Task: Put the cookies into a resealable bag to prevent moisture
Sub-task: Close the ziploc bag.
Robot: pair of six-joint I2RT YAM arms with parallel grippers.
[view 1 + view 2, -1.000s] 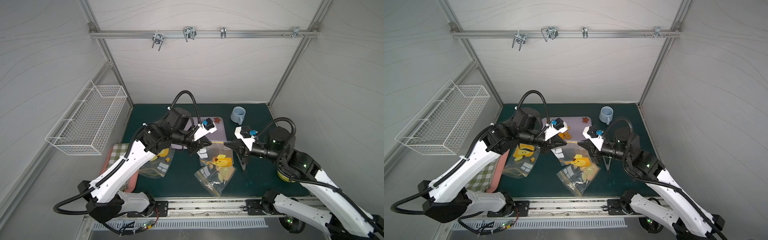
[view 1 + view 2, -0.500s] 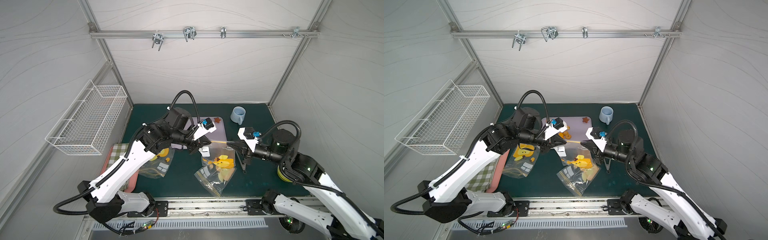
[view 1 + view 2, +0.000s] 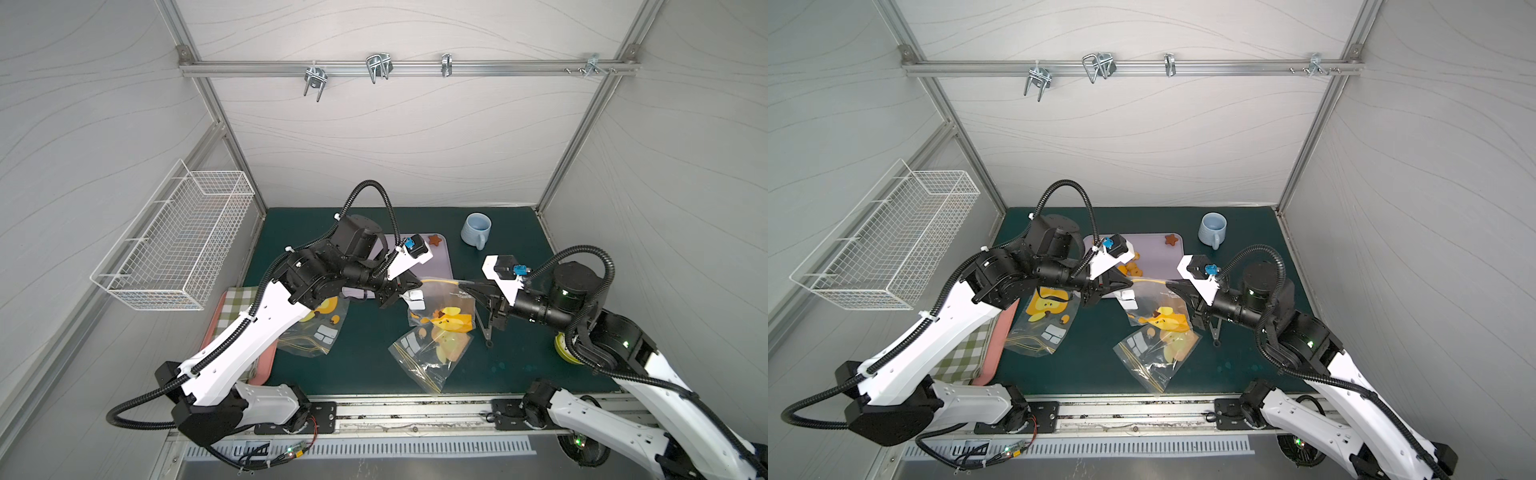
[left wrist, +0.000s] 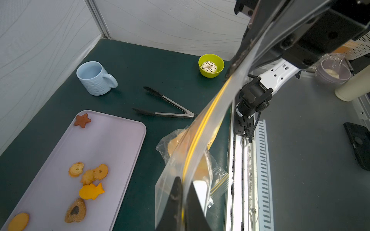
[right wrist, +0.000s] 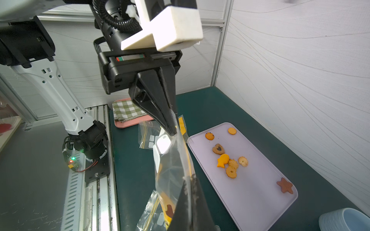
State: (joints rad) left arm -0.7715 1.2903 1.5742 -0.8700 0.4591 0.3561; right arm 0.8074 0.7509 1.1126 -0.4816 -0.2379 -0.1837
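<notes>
Jaws of the left gripper (image 5: 172,131) are pinched shut on one end of the top edge of the clear zip bag (image 5: 172,160). The right gripper (image 3: 462,283) pinches the other end, so the bag hangs between them. The cookies (image 4: 90,176) lie on the lilac tray (image 4: 112,140), just beside the bag, on the green mat (image 4: 160,60).

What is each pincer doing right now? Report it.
Left pincer: shut on one end of the resealable bag's zip edge.
Right pincer: shut on the opposite end of it.
</notes>
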